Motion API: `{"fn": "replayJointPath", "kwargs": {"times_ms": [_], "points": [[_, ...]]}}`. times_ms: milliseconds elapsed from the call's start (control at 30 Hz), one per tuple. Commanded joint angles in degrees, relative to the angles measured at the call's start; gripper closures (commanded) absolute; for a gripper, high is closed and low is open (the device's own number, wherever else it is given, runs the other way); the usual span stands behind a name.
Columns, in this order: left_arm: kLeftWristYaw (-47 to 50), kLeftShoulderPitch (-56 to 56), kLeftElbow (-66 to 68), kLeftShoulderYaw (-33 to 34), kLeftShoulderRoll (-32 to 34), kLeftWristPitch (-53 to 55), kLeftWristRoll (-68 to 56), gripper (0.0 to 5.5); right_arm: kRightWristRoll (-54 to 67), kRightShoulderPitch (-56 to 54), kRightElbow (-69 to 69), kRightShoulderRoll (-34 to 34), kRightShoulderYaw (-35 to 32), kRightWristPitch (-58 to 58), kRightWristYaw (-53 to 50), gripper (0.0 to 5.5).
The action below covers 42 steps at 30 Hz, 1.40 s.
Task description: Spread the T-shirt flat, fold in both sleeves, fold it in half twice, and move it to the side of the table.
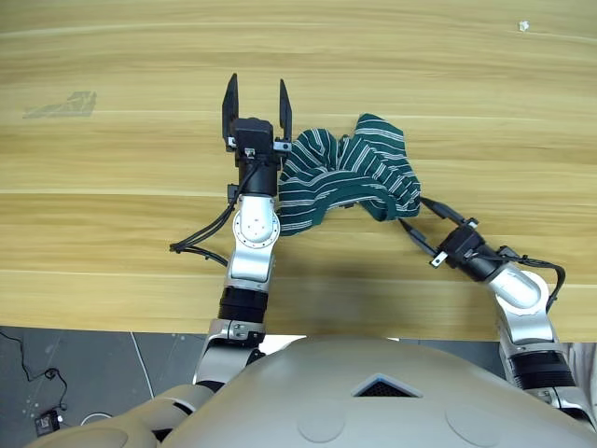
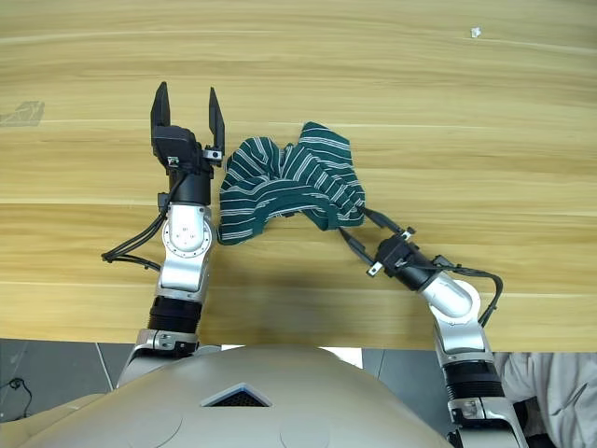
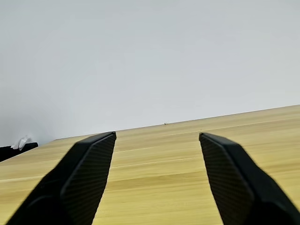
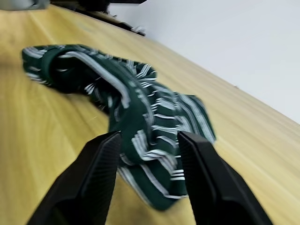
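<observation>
Lying bunched on the wooden surface point(image 1: 140, 56), the T-shirt point(image 1: 345, 173) is seen as a crumpled heap of dark green cloth with thin white stripes. It has not been spread flat, and no sleeve can be told apart among the folds. One rounded lobe is raised on the side of the T-shirt away from the robot, and a looser edge trails from its near left corner.

The left end effector point(image 1: 257, 86) is held just beside the T-shirt's left edge, pointed away from the robot and reaching slightly past the cloth. It is released: its two black fingers point(image 3: 89, 178) are set wide apart and nothing is held between them, bare wood being seen through the gap in the left wrist view.

The right end effector point(image 1: 411, 211) is placed at the T-shirt's near right corner and angled toward the heap. Its fingers point(image 4: 93, 183) are parted on either side of a bunched striped fold, and in the right wrist view the cloth is seen through the gap. No pinch on the cloth can be made out, so it is taken as released.

A small white scrap point(image 1: 524, 26) is seen well beyond the T-shirt to its far right. A faint grey patch point(image 1: 61, 105) is marked on the wood well to the T-shirt's left.
</observation>
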Motion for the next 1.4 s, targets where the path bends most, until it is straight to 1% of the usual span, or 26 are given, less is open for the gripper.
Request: {"fn": "replayJointPath", "kwargs": {"times_ms": [33, 133, 367, 500, 767, 867, 933, 1000, 1100, 1333, 1400], "points": [[0.3, 0.0, -0.8, 0.7, 0.6, 0.5, -0.2, 2.21, -5.1, 0.1, 1.3, -1.8, 3.2, -1.0, 1.1, 3.26], [0.2, 0.4, -1.2, 1.1, 0.9, 0.5, -0.4, 2.21, -6.5, -0.3, 2.6, -1.8, 3.8, -1.4, -0.1, 3.26], [-0.1, 0.4, -0.6, 1.7, 1.4, 0.2, -1.0, 2.21, -8.0, -4.4, 4.3, 1.0, 3.6, -1.1, -5.4, 3.26], [-0.1, 0.4, -0.5, 1.7, 1.5, 0.2, -1.0, 2.21, -6.7, -4.6, 4.4, 1.8, 4.1, -2.9, -6.1, 3.26], [-0.3, 0.2, 0.1, 1.7, 1.9, 0.1, -1.4, 2.21, -7.8, -5.2, 6.2, 3.2, 6.8, -2.1, -6.0, 3.26], [-0.3, 0.1, 0.3, 1.6, 2.1, 0.1, -1.6, 2.21, -7.7, -6.0, 7.9, 3.8, 7.4, 0.4, -5.8, 3.26], [-0.3, 0.0, 0.4, 1.6, 2.1, 0.2, -1.6, 2.21, -3.9, -6.3, 8.6, 5.5, 6.8, 6.4, -4.8, 3.26], [-0.3, 0.1, 0.6, 1.5, 2.1, 0.1, -1.7, 2.21, -1.9, -6.9, 9.0, 6.4, 6.1, 9.7, -5.0, 3.26], [-0.2, 0.2, 0.6, 1.5, 2.1, 0.1, -1.7, 2.21, -1.7, -7.5, 8.6, 6.4, 5.5, 10.5, -5.4, 3.26], [-0.2, 0.6, 0.4, 1.6, 2.3, 0.2, -1.9, 2.21, -3.2, -7.8, 8.9, 6.4, 6.7, 11.0, -5.4, 3.26], [-0.2, 0.7, 0.5, 1.8, 2.4, 0.2, -2.0, 2.17, -3.2, -8.0, 9.0, 6.4, 7.1, 12.8, -5.0, 3.61]]}}
